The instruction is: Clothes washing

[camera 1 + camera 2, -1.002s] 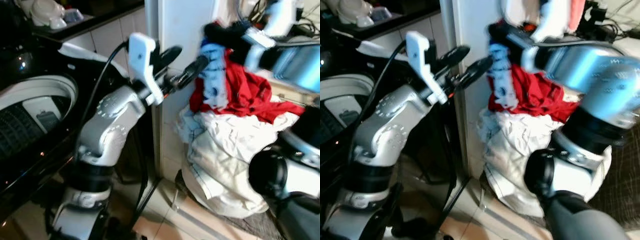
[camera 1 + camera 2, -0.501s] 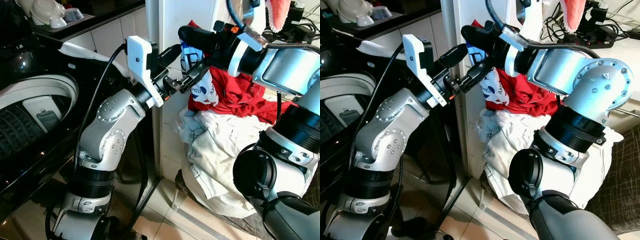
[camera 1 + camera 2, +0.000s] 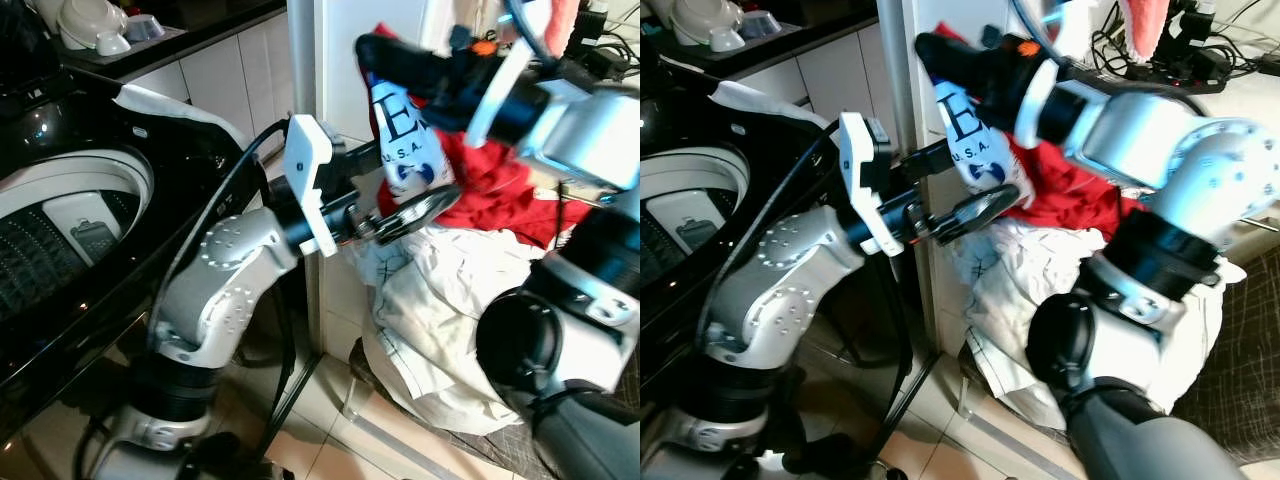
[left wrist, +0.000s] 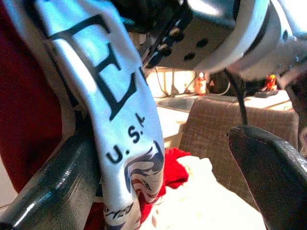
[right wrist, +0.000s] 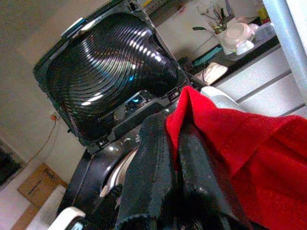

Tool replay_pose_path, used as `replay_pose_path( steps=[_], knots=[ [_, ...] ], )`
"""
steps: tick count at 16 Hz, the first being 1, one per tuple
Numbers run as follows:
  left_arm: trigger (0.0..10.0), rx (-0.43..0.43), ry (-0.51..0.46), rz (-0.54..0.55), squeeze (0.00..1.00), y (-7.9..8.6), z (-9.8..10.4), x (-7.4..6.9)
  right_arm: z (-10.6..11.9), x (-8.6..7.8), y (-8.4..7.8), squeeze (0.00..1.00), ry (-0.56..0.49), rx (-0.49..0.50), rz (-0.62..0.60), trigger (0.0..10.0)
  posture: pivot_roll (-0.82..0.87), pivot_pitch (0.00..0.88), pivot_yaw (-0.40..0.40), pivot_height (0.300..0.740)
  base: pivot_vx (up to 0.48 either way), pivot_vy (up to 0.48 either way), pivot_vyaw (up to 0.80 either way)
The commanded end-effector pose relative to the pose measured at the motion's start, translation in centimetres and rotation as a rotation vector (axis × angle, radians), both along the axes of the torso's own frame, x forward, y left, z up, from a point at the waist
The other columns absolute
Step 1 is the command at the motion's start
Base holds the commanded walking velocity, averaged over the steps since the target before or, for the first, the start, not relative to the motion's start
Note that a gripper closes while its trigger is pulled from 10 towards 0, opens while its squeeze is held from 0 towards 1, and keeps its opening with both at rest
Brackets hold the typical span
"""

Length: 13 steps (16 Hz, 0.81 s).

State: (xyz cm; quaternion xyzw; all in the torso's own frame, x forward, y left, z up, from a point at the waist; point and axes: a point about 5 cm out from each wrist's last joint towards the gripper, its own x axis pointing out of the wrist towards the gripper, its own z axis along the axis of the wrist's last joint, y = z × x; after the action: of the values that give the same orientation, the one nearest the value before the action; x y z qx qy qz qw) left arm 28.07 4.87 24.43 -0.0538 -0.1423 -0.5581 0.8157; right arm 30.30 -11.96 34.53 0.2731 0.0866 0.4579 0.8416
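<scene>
Our right gripper [image 3: 940, 50], clenched on the limp red-and-white shirt [image 3: 975, 140] above the laundry pile [image 3: 1040, 290], needs a bunched fold.

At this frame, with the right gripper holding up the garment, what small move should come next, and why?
Probably swing the right gripper left toward the washing machine. Its fingers are shut on the red garment, with white printed cloth hanging below, its lower part still on the pile. The machine's lid stands open, and the left gripper is open beside the cloth.

One washing machine [image 3: 70, 215], two tools, and perhaps three garments: red [image 3: 500, 185], printed [image 3: 410, 150], white [image 3: 450, 300].
</scene>
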Motion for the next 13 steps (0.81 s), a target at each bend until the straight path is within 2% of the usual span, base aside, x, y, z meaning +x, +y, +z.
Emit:
replay_pose_path(
  steps=[1,2,5,7,8,13],
  knots=[
    [10.0,0.029,0.014,0.007,0.00,-0.2,-0.7,0.1,2.0,-0.8,0.7,0.00,-0.081,-0.017,0.064,0.0,-0.10,0.000,0.039,0.740,0.000,0.000,0.00],
    [10.0,-0.013,0.009,0.082,0.00,0.1,-0.2,0.9,2.2,-0.9,0.4,0.00,-0.088,-0.042,0.078,0.0,-0.10,0.000,0.032,0.740,0.000,0.000,0.00],
    [10.0,-0.101,0.012,0.181,0.00,0.3,0.7,2.1,1.6,-1.2,0.7,0.00,-0.079,-0.074,0.118,0.0,-0.11,0.000,0.023,0.740,0.000,0.000,0.00],
    [10.0,-0.176,0.020,0.204,0.00,0.1,1.3,2.4,1.4,-1.3,1.0,0.00,-0.075,-0.074,0.132,0.0,-0.11,0.000,0.023,0.740,0.000,0.000,0.00],
    [0.3,-0.203,0.049,0.198,0.00,0.0,1.3,2.5,1.4,-1.3,1.1,0.00,-0.070,-0.075,0.135,0.0,-0.11,0.000,0.024,0.740,0.000,0.000,0.00],
    [0.0,-0.201,0.062,0.209,0.00,0.7,1.2,3.0,1.3,-1.3,0.7,0.00,-0.051,-0.073,0.120,0.0,-0.11,0.000,0.029,0.740,0.000,0.000,0.00]
  ],
)
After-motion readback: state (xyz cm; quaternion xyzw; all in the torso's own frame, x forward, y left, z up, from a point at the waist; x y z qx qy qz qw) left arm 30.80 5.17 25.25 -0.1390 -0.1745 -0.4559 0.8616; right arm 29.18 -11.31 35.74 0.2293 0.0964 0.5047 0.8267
